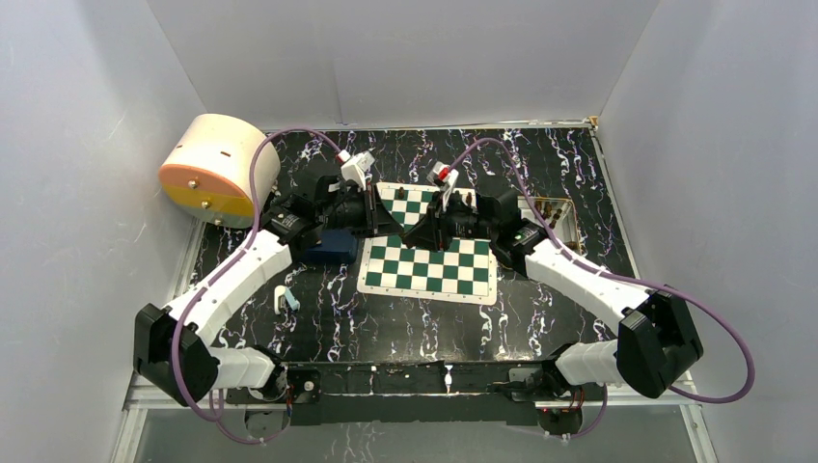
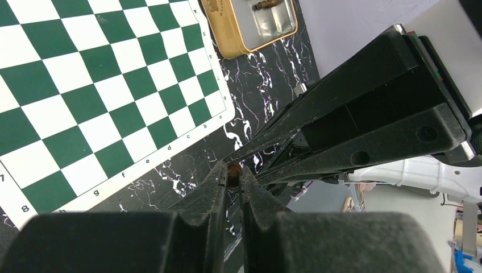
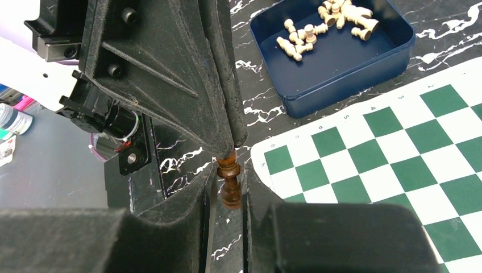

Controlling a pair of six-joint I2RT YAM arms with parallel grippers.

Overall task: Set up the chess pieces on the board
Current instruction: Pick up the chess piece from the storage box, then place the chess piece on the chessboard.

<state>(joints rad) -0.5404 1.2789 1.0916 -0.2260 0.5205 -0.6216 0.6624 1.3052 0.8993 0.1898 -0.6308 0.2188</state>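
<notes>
Two arms reach from the near table edge and meet over the far side of the board [image 1: 429,268]. Every green and white square in view is bare except for a few dark pieces on the far row, though the arms hide some of the far rows. The set-up looks barely begun, with almost all the pieces left to place.

One dark piece [image 3: 230,185] hangs between the two grippers, off the table and close to the board's corner in the right wrist view. The right gripper [image 3: 229,176] is opening around its lower body, one finger on each side, with the piece upright between them. The left gripper [image 2: 233,170] comes in from the opposite side with its fingers pinched together on the piece's top. The left gripper holds the piece as the right one lets go, which reads as a hand-over from one to the other.

Farther off, a blue tin [image 3: 341,74] beside the board holds a scatter of light pieces [image 3: 301,42]. A gold tray [image 2: 227,40] past the board's other side holds a few dark pieces [image 2: 267,5].
</notes>
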